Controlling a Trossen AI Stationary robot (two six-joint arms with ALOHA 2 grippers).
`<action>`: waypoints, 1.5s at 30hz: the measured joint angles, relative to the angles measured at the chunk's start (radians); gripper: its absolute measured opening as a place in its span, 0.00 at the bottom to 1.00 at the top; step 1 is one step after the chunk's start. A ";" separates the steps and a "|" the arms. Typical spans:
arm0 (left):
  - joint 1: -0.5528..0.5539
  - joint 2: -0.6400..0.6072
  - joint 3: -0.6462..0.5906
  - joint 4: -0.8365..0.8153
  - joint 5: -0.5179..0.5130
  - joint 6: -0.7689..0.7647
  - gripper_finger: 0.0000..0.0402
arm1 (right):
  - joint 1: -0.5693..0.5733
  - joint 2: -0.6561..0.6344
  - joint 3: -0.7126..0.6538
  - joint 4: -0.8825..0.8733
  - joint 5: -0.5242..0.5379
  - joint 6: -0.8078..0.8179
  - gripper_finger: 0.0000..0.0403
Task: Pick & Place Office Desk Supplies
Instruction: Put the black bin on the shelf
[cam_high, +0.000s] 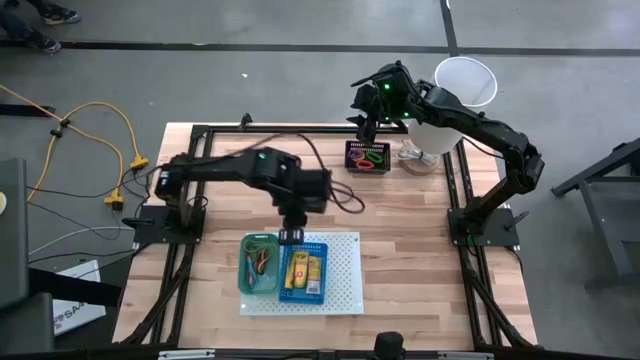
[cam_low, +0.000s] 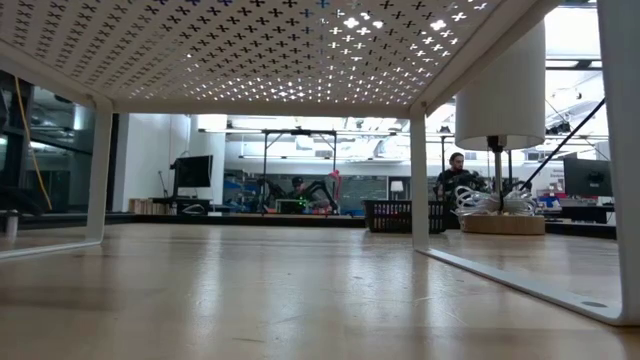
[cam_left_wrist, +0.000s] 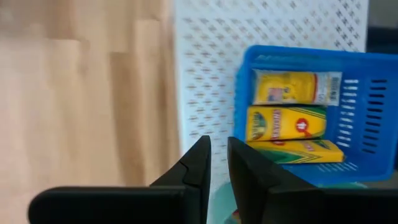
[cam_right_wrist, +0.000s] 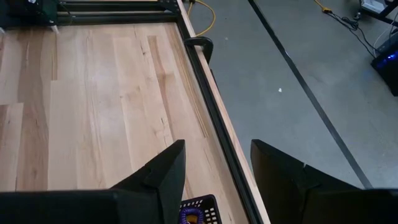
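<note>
Table (cam_high: 400, 250), high view: white board (cam_high: 345, 285) at 6 o'clock carries a teal bin (cam_high: 258, 265) of rubber bands (cam_high: 262, 262) and, touching it on the right, a blue bin (cam_high: 303, 270) of yellow packets (cam_high: 301, 268). Black bin (cam_high: 367, 157) with bright loops (cam_high: 372, 158) sits at about 1 o'clock, beside a lamp (cam_high: 440, 115).

Left gripper (cam_high: 291, 236) hangs over the 12 o'clock edge of the two bins on the board; jaws narrow, nearly closed, nothing between them. Right gripper (cam_high: 366, 128) hovers just past the black bin's far edge; jaws wide, empty.

Judgement: the step looks like the left arm pulling back from the bins on the board. To do it well, keep the fingertips off the bin walls.

Views compared: the left wrist and high views both show three packets (cam_left_wrist: 292, 121) side by side in the blue bin (cam_left_wrist: 373, 106). The right wrist view catches only the black bin's corner (cam_right_wrist: 198, 210). The low view looks under the board (cam_low: 250, 40) and shows the black bin (cam_low: 400, 215) and lamp (cam_low: 497, 120) at a distance, with people in the room behind; neither gripper is clear there.
</note>
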 joint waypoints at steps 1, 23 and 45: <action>0.003 -0.017 0.000 -0.001 -0.022 0.000 0.13 | 0.000 0.000 0.000 0.000 0.000 0.000 0.42; 0.150 -0.178 -0.001 0.011 -0.077 0.011 0.13 | 0.000 0.000 0.000 0.005 0.000 0.000 0.42; 0.269 -0.759 -0.849 0.594 -0.139 0.014 0.13 | 0.000 0.000 0.000 0.008 0.000 0.000 0.42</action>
